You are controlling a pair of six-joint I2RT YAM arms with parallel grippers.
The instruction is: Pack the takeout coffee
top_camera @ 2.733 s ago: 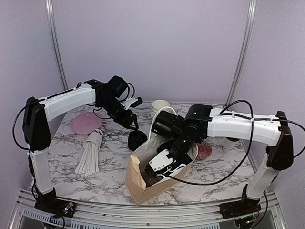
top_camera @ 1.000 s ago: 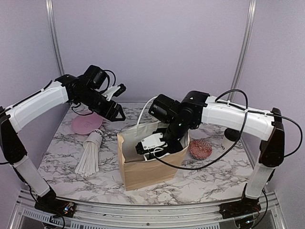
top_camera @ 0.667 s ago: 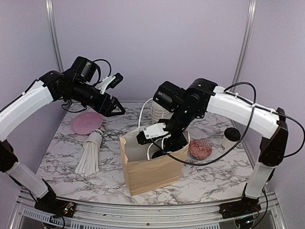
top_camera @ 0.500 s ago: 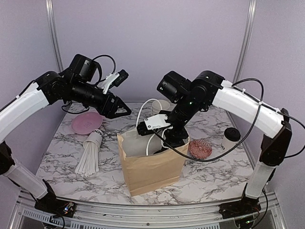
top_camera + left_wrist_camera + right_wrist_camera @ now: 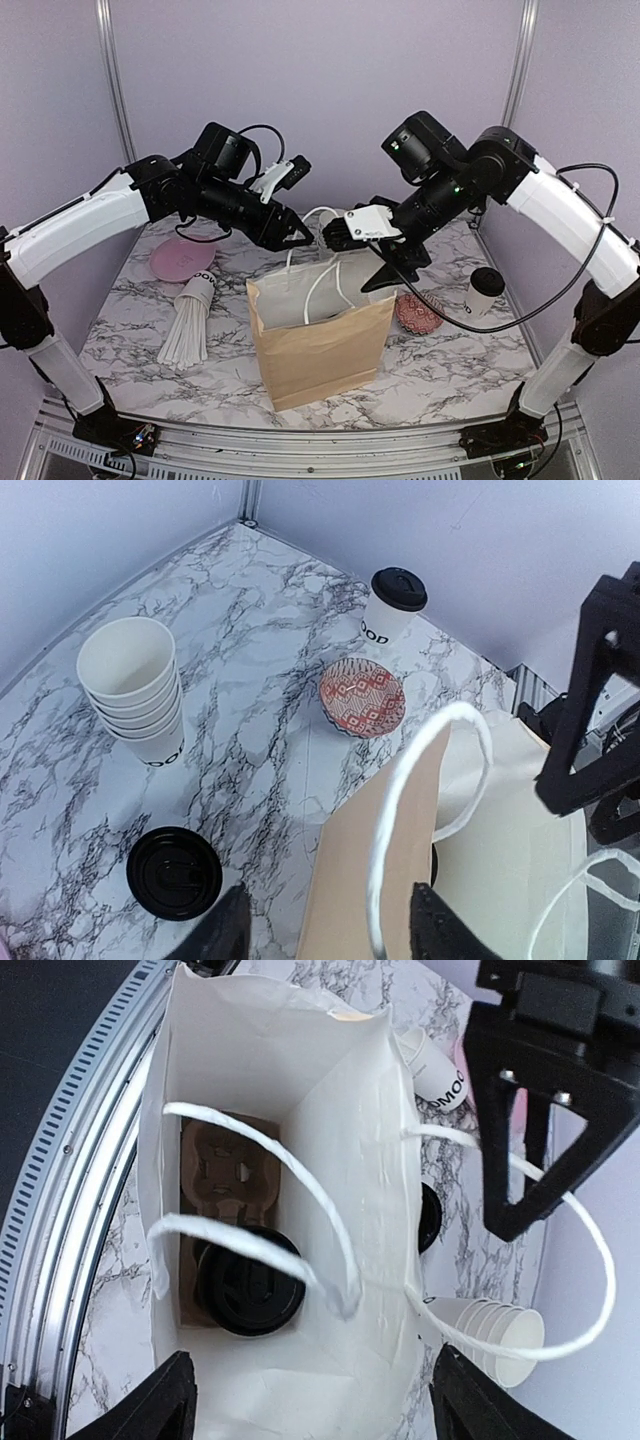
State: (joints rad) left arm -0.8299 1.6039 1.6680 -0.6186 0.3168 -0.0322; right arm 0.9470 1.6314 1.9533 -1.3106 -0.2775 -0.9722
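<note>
Note the left gripper [image 5: 325, 930] spread and empty at 10 o'clock over the brown paper bag [image 5: 320, 345]. Inside, find one lidded coffee cup [image 5: 250, 1295] seated in a cardboard carrier [image 5: 213, 1170]. Note the right gripper [image 5: 315, 1400] likewise spread and empty. For the remaining lidded cup [image 5: 485, 290], at 2 o'clock on the tabletop [image 5: 450, 370], expect thin, crushable walls: pinch mid-wall gently, keeping it upright.

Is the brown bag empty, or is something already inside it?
Not empty: in the right wrist view, a cardboard carrier at the bottom of the bag holds one black-lidded cup.
</note>
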